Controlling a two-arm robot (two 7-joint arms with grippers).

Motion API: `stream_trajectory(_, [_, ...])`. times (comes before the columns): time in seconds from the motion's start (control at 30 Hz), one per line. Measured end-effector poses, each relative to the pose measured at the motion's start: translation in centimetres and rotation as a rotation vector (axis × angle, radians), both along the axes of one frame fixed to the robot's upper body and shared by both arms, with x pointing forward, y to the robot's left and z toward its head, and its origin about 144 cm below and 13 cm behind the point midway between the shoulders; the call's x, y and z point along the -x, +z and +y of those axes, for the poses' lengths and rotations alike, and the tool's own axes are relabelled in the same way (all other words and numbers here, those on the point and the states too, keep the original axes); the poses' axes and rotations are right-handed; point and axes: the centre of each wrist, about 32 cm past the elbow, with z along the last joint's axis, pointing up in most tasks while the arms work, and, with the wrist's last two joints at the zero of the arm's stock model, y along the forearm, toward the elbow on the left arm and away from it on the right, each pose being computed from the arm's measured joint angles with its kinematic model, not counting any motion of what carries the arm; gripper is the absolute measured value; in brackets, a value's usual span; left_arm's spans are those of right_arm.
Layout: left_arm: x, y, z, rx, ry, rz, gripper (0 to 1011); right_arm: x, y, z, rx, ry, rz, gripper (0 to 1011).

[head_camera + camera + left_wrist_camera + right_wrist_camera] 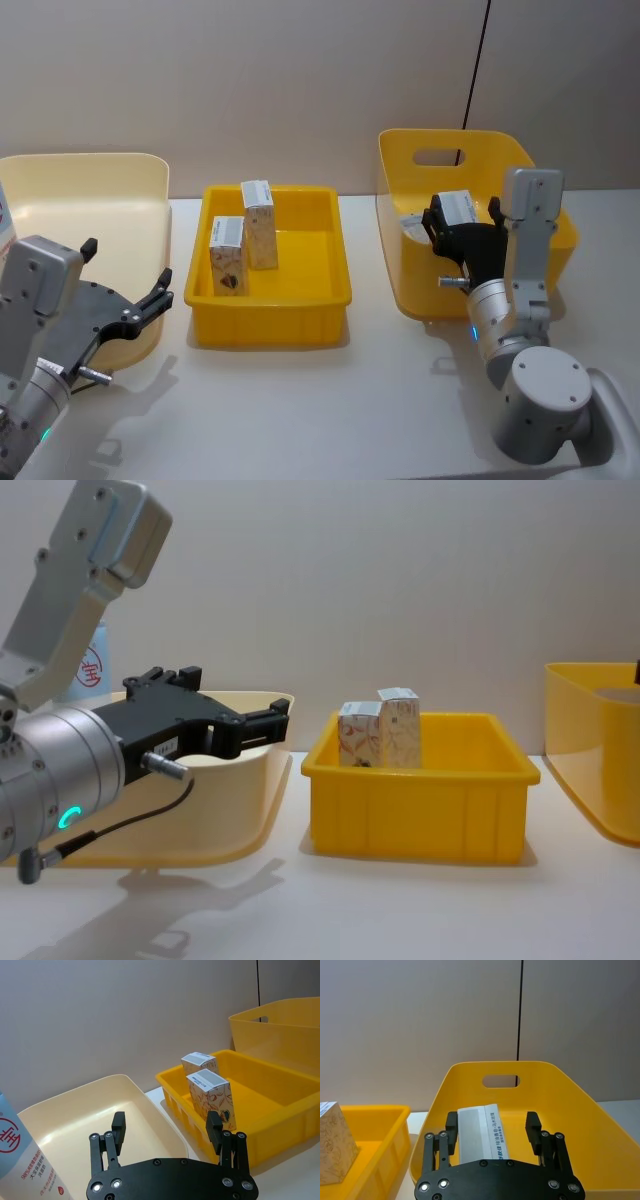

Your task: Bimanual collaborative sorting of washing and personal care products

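Left end effector (125, 285): fingers spread wide, holding nothing, above near rim of cream tub (90, 190).
Right end effector (462, 218): fingers apart, inside yellow tub (470, 150), straddling white carton (479, 1132); contact unclear.
Cartons (245, 248): two, upright, side by side in yellow tray (270, 300) at centre of counter (300, 400).
Blue tube (22, 1160): upright in cream tub.

Cream tub (100, 190), yellow tray (300, 310), yellow handled tub (440, 280), white table (300, 400)

Head looks down, chest looks level, wrists close in; all share the yellow tray (268, 300).
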Motion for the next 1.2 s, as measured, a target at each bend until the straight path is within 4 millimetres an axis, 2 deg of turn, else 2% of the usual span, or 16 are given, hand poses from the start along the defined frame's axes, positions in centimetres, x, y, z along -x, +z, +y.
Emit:
stream_trajectory(0.23, [0.00, 0.00, 0.00, 0.000, 0.000, 0.000, 1003, -0.02, -0.02, 0.06, -0.001, -0.001, 0.007, 1001])
stream_trajectory(0.67, [0.00, 0.00, 0.00, 0.000, 0.000, 0.000, 1003, -0.04, -0.05, 0.04, -0.002, 0.000, 0.001, 1001])
stream_trajectory(1.2, [0.00, 0.00, 0.00, 0.000, 0.000, 0.000, 1003, 0.29, 0.19, -0.68, -0.012, 0.090, -0.148, 1001])
